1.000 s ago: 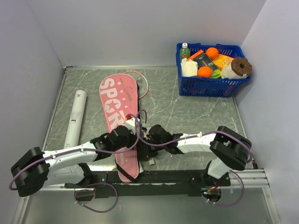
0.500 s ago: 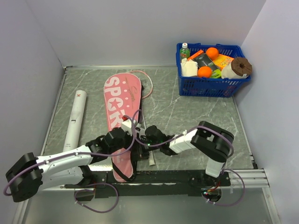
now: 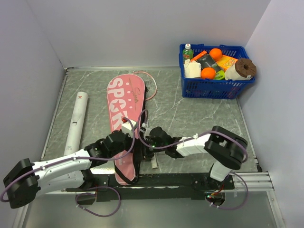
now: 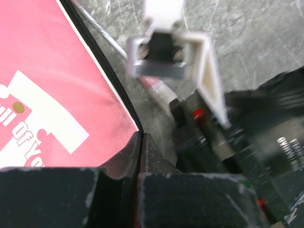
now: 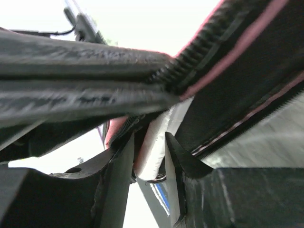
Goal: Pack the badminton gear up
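At the near end of the pink bag, which lies in the middle, my left gripper is clenched on the zip edge. My right gripper straddles the pale racket handle; whether it grasps, I cannot tell.

Grey marbled table with pink bag, white tube, blue basket.

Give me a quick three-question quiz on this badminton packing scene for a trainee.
1. True or false: the long white tube lies on the grey table, left of the pink racket-shaped bag.
2. Fill in: the pale racket handle sits between the fingers of the ___ gripper.
3. What is the left gripper shut on? A. the bag's zipper edge B. the tube C. the racket handle
Key: 1 true; 2 right gripper; 3 A.
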Motion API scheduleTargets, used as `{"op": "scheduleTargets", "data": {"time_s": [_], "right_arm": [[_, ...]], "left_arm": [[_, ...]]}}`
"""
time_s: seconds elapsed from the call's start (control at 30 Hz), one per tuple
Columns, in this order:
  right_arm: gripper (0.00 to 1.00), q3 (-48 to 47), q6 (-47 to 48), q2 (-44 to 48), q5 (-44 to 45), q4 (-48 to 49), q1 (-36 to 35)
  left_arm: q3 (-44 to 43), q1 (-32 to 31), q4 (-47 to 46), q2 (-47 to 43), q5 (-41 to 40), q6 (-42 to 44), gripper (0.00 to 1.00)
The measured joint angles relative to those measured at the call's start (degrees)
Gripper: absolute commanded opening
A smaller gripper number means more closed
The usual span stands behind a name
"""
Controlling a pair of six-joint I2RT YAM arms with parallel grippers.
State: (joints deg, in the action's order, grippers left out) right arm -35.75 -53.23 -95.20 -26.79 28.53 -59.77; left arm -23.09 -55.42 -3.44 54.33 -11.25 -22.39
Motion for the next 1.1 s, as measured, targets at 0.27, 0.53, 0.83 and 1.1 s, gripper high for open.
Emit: {"op": "scheduleTargets", "data": {"time_s": [0.27, 0.53, 0.83, 1.1], "right_arm": [[0.37, 3.1, 1.7, 4.4, 5.5, -3.4, 0.0], [0.37, 4.0, 1.4, 2.7, 5.5, -1.3, 0.0], [0.37, 3.6, -0.7, -4.4, 0.6, 7.0, -0.7], [0.38, 0.9, -2.9, -10.2, -4.7, 15.6, -1.6]], "left_arm": [[0.0, -0.2, -0.2, -0.2, 0.0, 0.0, 0.01], [0.0, -0.2, -0.2, -0.2, 0.0, 0.0, 0.01], [0.0, -0.3, -0.2, 0.6, 0.0, 0.0, 0.01], [0.0, -0.3, 0.9, 1.0, -0.8, 0.0, 0.01]]}}
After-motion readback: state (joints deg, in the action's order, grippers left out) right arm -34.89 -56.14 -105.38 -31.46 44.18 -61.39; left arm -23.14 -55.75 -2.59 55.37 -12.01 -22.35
